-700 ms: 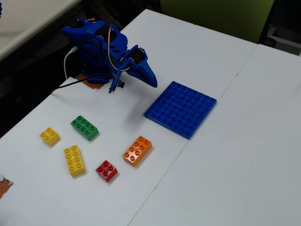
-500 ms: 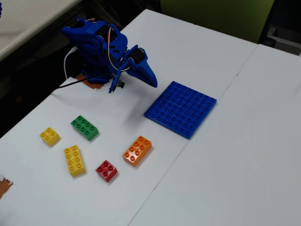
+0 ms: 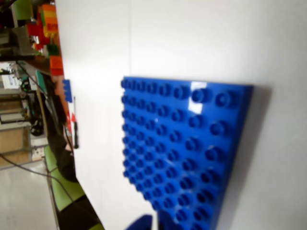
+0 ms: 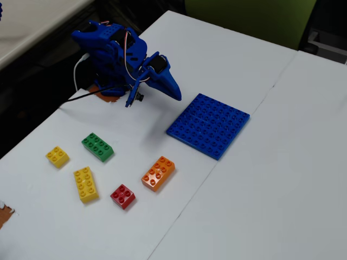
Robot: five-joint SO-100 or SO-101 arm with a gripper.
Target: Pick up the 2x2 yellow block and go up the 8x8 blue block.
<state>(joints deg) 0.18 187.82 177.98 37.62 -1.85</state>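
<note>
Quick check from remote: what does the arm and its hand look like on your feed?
In the fixed view, the arm is glossy blue printed plastic with black servo blocks, red and white wires looping across the top and a white cable at its base. The hand is a blue tapered shell.

Premises appear to be a lab or maker-type workroom. Evidence: plain white tables pushed edge to edge, a 3D-printed blue robot arm with exposed wiring, and, in the wrist view, cluttered shelving with trailing cables on the floor beyond the table edge.
</note>
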